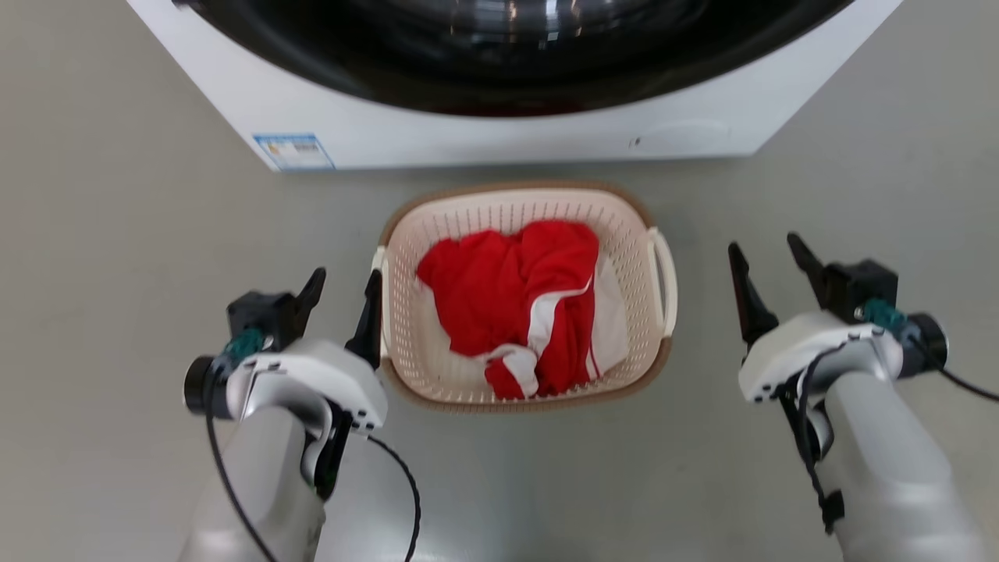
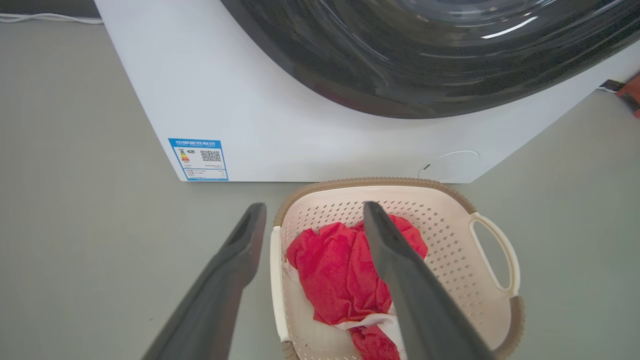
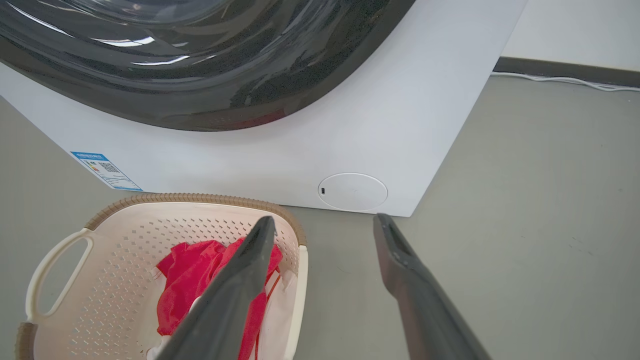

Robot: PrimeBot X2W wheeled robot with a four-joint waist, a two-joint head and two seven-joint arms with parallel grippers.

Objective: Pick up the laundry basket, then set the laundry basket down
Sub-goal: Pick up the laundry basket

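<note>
1 laundry basket (image 1: 507,209), L claw (image 1: 347,275), R claw (image 1: 764,243)

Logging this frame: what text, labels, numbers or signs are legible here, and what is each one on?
"中国能效标识": header of the blue-bordered sticker at the lower front corner of the washing machine.
Small print, grade bars and QR code on that sticker: too small to read.
The laundry basket and the machine's round cover: no lettering to be seen.

Open floor (image 1: 117,312) flanks laundry basket (image 1: 507,211) both sides; washing machine (image 1: 468,133) crowds far rim.
</note>
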